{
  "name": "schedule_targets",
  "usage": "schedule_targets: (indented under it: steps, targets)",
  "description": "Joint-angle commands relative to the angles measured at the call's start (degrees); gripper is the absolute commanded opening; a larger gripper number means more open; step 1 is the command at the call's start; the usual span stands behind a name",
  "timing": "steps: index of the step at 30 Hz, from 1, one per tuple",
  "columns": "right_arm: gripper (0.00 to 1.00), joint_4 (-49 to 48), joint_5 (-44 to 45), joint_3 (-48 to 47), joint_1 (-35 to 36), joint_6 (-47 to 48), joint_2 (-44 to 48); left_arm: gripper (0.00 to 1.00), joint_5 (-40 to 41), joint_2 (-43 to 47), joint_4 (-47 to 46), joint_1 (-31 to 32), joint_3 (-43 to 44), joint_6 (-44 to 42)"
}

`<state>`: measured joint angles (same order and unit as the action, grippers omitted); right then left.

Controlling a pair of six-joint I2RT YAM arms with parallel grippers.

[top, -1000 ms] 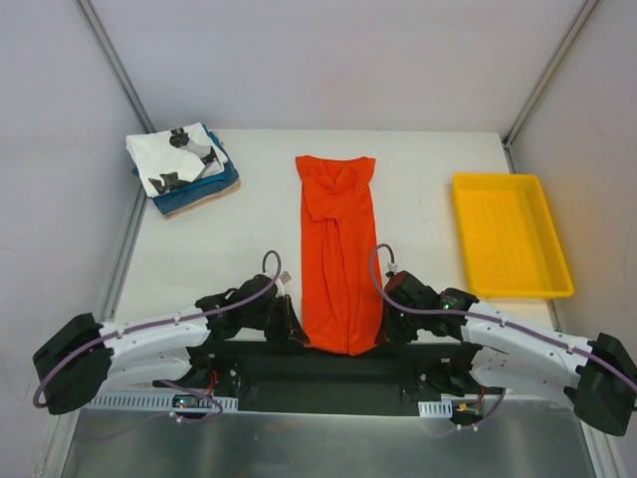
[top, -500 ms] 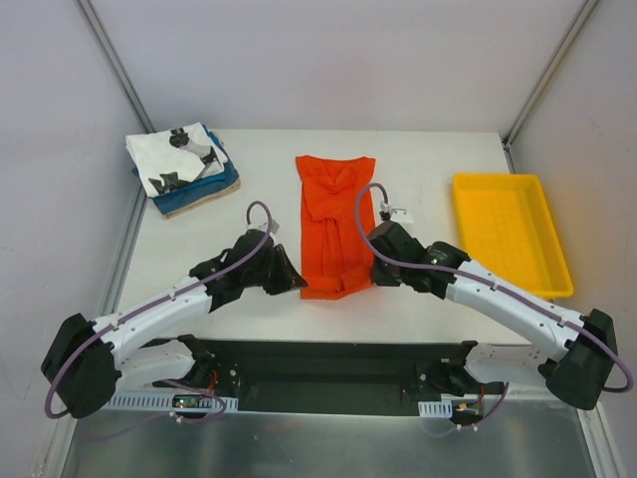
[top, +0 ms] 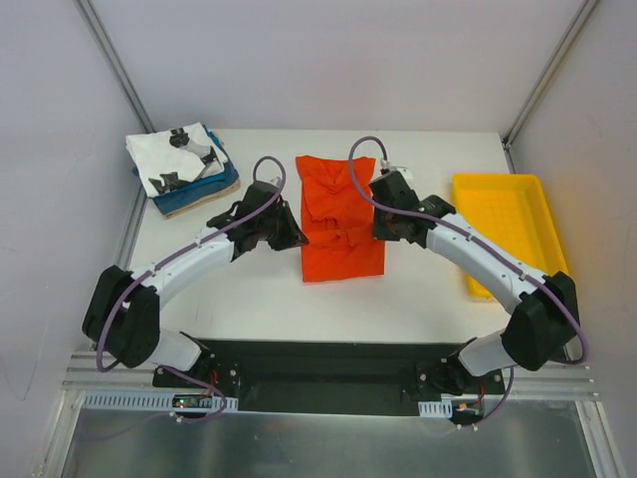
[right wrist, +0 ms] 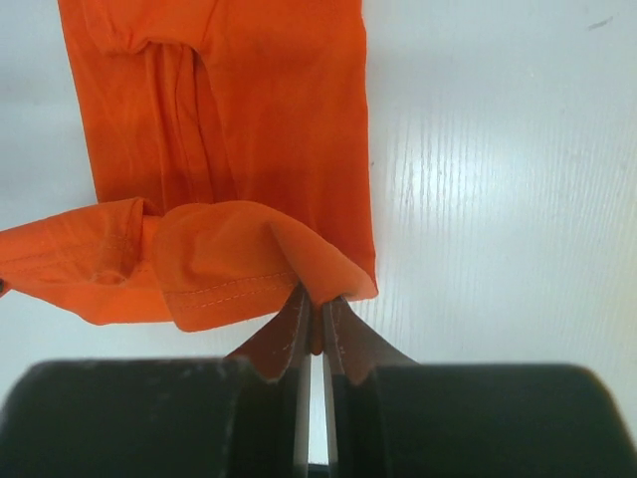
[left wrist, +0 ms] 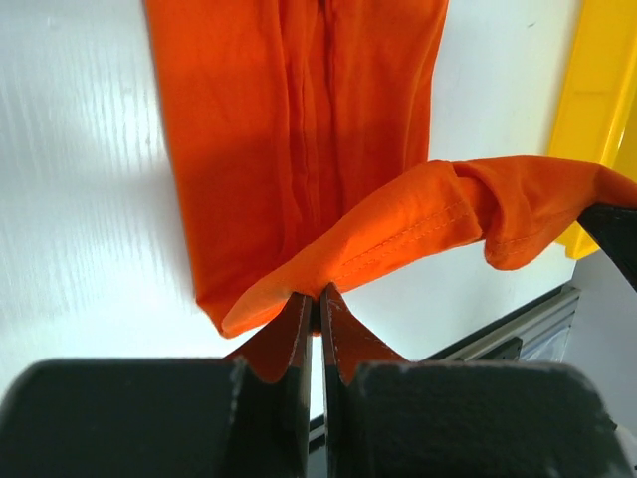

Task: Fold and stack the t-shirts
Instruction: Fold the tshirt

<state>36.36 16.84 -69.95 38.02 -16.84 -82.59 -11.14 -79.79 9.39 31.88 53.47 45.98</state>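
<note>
Tray (top: pixel 513 234) flanks orange tee (top: pixel 340 251) right, stacked tees (top: pixel 181 169) left.

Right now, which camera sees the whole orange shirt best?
The top external view: it shows nearly the whole orange t-shirt, with only its edges hidden by the arms. Each wrist view shows just a pinched hem corner and part of the cloth beneath.

A yellow tray (top: pixel 518 209) on a white table (top: pixel 428 299), between pale walls (top: pixel 328 60).
The shallow plastic tray lay flat at the right side of the table, with its long side along the table's right edge. Behind the table stood plain grey walls, and a metal strut (top: pixel 111 62) slanted up at each back corner.
</note>
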Motion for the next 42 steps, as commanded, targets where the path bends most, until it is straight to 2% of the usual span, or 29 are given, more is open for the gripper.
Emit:
schedule_targets:
  steps: [1, 11, 17, 20, 25, 27, 28, 29, 30, 31, 32, 33, 37, 41, 42]
  targets:
    - [0.01, -2.43, -2.16, -6.50, -2.94, 4.18, -4.06, 0.00, -3.36, -5.63, 0.10, -2.43, 6.55, -4.57]
    - [0.01, -2.08, -3.21, -15.20, -6.99, 5.24, -16.19, 0.01, -7.32, -15.83, 0.19, -6.56, 13.41, -5.55]
    - [0.02, -2.08, -3.83, -19.08, -8.92, 5.50, -23.93, 0.07, -5.91, -22.41, 0.37, -8.58, 17.44, -6.51]
    - [0.05, -2.17, -4.89, -20.83, -9.72, 5.15, -27.09, 0.13, -7.41, -25.66, 0.54, -9.73, 19.55, -6.60]
    - [0.14, -1.56, -7.86, -24.61, -11.91, 5.59, -32.89, 0.34, -7.67, -28.66, 0.46, -10.87, 21.58, -6.78]
    - [0.34, -1.55, -9.27, -24.97, -12.61, 6.11, -33.43, 0.45, -8.20, -28.84, 0.63, -11.13, 22.29, -7.56]
    - [0.46, -1.38, -10.67, -24.79, -12.88, 6.21, -33.17, 0.65, -9.33, -28.58, 0.63, -11.14, 22.20, -7.83]
    - [0.66, -1.29, -11.30, -24.44, -12.97, 6.29, -32.30, 0.72, -9.95, -27.45, 0.54, -11.14, 21.68, -8.18]
    - [0.74, -1.03, -11.56, -24.01, -12.88, 6.55, -31.59, 0.78, -10.39, -26.57, 0.63, -11.14, 21.06, -8.44]
    - [0.78, -0.94, -11.92, -23.48, -12.88, 6.47, -30.63, 0.95, -10.66, -25.51, 0.63, -11.14, 20.45, -8.62]
    - [0.84, -1.03, -11.92, -21.65, -12.97, 6.21, -28.35, 0.99, -10.83, -23.07, 0.63, -11.14, 18.53, -8.71]
    - [0.89, -1.11, -12.09, -20.67, -12.88, 6.03, -27.03, 0.99, -10.84, -21.48, 0.54, -11.14, 17.38, -8.62]
    - [0.91, -3.65, -13.05, -12.51, -12.45, 4.10, -19.03, 0.99, -10.57, -12.43, 0.63, -10.96, 10.00, -8.10]
    - [0.93, -8.13, -18.66, -4.33, -10.95, 3.31, -13.13, 0.99, -7.34, 1.87, 0.72, -10.96, -3.18, -6.35]
    - [0.98, -9.36, -20.08, -1.79, -9.91, 3.39, -12.26, 0.99, -6.71, 4.53, 0.63, -10.96, -5.55, -5.90]
